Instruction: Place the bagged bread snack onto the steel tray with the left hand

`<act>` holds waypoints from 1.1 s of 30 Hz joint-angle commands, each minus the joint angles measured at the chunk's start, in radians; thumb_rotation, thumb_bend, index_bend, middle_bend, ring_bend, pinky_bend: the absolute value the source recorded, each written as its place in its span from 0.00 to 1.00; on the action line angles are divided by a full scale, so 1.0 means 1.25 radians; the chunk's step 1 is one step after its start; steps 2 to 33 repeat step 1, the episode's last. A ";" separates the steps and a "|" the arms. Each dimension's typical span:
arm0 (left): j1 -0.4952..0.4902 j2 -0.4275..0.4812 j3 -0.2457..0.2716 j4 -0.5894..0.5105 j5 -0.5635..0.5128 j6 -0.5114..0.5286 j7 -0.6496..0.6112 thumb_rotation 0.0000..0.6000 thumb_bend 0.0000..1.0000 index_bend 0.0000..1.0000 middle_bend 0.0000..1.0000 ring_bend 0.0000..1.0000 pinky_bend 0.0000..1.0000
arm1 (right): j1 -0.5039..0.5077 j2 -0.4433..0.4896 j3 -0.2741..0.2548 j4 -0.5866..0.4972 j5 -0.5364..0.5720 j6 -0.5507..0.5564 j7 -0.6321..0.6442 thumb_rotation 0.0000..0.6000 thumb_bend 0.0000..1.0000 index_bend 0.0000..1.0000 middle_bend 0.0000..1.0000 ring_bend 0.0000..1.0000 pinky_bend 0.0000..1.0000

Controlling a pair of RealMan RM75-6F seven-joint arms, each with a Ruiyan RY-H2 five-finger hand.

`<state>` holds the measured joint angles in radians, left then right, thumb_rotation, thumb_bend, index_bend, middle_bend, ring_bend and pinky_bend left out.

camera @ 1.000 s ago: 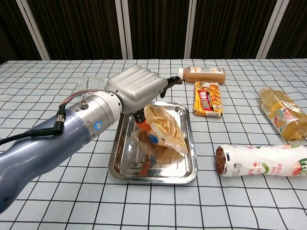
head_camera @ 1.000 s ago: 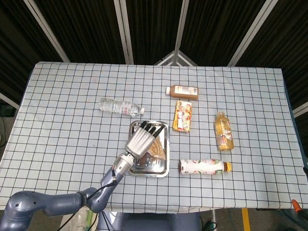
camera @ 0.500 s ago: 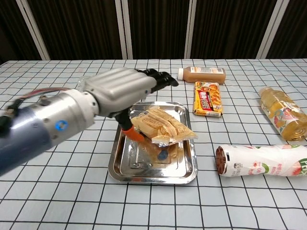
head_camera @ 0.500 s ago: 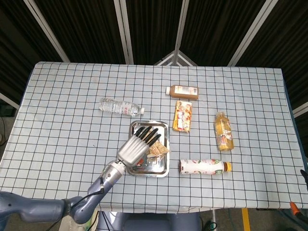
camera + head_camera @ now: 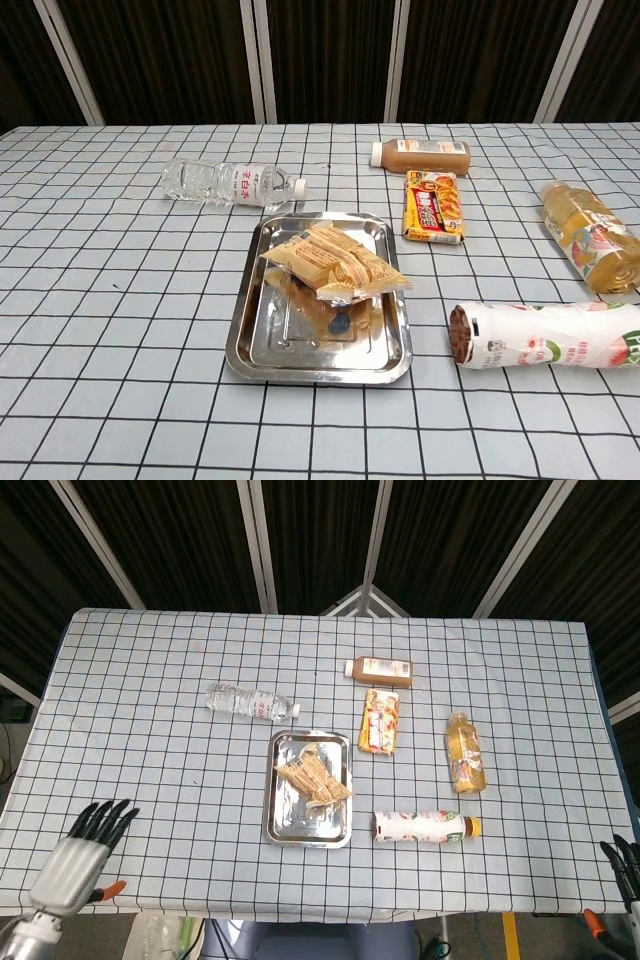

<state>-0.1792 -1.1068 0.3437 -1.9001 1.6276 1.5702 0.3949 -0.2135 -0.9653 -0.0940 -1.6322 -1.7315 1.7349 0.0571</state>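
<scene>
Head view shows the left hand (image 5: 75, 855) at the lower left of the frame, over the tabletop's front left corner, its dark fingers (image 5: 105, 818) spread apart and holding nothing. The right hand (image 5: 625, 865) shows only as a few fingertips at the lower right corner; it is open. The bagged bread snack (image 5: 312, 777) lies inside the steel tray (image 5: 290, 832), in the upper half of it, one corner reaching toward the right rim. In the chest view the bagged bread snack (image 5: 335, 263) rests tilted, one end raised a little above the steel tray (image 5: 250, 340) floor, and no hand appears. By my judgement the placing is done, and the step in hand is only to keep the left arm away. To do this well, the hand should not cross again over the tray, because the light bag may slide if touched.
</scene>
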 commanded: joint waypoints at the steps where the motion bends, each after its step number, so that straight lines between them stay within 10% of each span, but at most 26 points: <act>1: 0.081 0.008 0.033 0.099 0.080 0.098 -0.112 1.00 0.00 0.00 0.00 0.00 0.03 | 0.001 0.003 -0.003 -0.001 -0.001 -0.004 0.009 1.00 0.32 0.00 0.00 0.00 0.00; 33: 0.081 0.008 0.033 0.099 0.080 0.098 -0.112 1.00 0.00 0.00 0.00 0.00 0.03 | 0.001 0.003 -0.003 -0.001 -0.001 -0.004 0.009 1.00 0.32 0.00 0.00 0.00 0.00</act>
